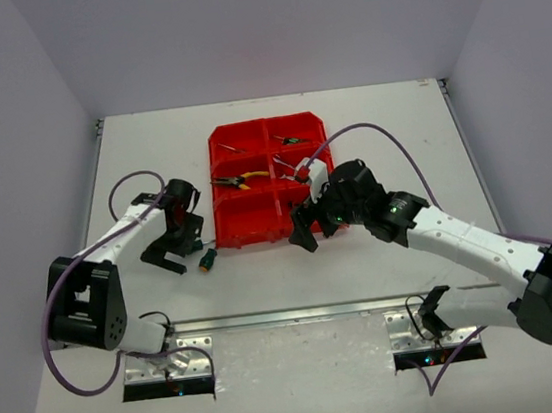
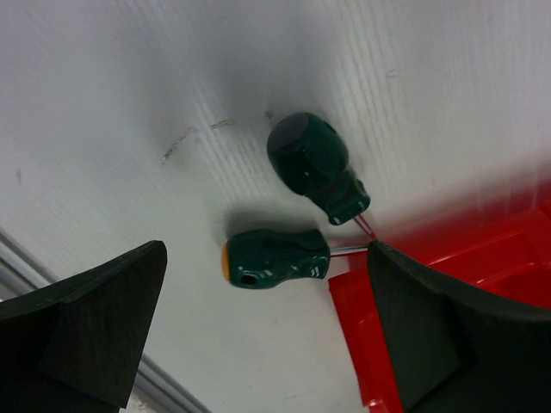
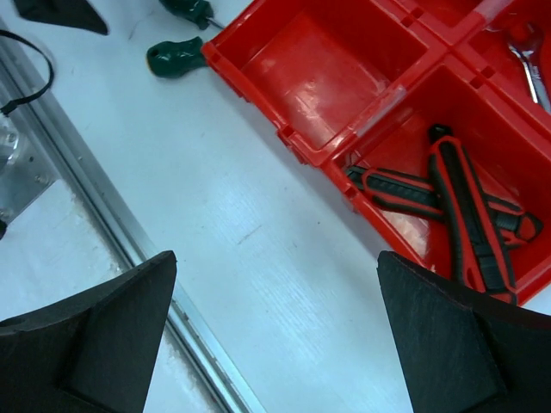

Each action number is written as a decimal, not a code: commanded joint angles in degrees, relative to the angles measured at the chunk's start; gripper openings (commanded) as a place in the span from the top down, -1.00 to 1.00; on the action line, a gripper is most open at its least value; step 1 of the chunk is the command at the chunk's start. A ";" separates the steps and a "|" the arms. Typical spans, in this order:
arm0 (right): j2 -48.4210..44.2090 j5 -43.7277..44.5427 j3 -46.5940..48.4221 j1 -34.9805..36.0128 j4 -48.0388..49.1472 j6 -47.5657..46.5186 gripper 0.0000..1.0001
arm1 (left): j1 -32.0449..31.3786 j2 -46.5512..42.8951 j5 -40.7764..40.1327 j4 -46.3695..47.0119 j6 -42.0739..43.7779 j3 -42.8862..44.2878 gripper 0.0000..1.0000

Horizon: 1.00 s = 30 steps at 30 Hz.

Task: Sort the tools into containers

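Two stubby green screwdrivers lie on the white table by the red bin's near left corner: one with an orange end cap (image 2: 275,258), one (image 2: 314,163) behind it. From above they show as two small green shapes (image 1: 207,262). My left gripper (image 2: 267,335) is open and empty, hovering over them (image 1: 183,256). The red six-compartment bin (image 1: 215,189) holds yellow/black pliers (image 1: 236,180). Red/black utility knives (image 3: 465,206) lie in the near right compartment and a silver wrench (image 3: 525,60) in the one behind. My right gripper (image 3: 275,335) is open and empty at the bin's near edge (image 1: 314,232).
The bin's near left compartment (image 3: 318,77) holds nothing. More small tools lie in the far right compartment (image 1: 291,139). An aluminium rail (image 3: 129,249) runs along the table's near edge. Grey walls stand on three sides.
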 commanded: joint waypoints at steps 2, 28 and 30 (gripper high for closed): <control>-4.91 -4.40 -1.89 -0.08 4.93 1.07 -0.98 | 0.69 2.19 -5.06 9.86 -6.93 0.62 -1.00; -7.44 -2.91 -4.23 -0.05 5.08 -0.27 -0.98 | 1.57 16.60 -7.83 13.70 -9.14 4.13 -0.53; -7.35 -2.42 -4.24 -0.11 5.11 -0.34 -0.98 | 1.71 17.41 -7.47 14.44 -8.96 4.05 -0.32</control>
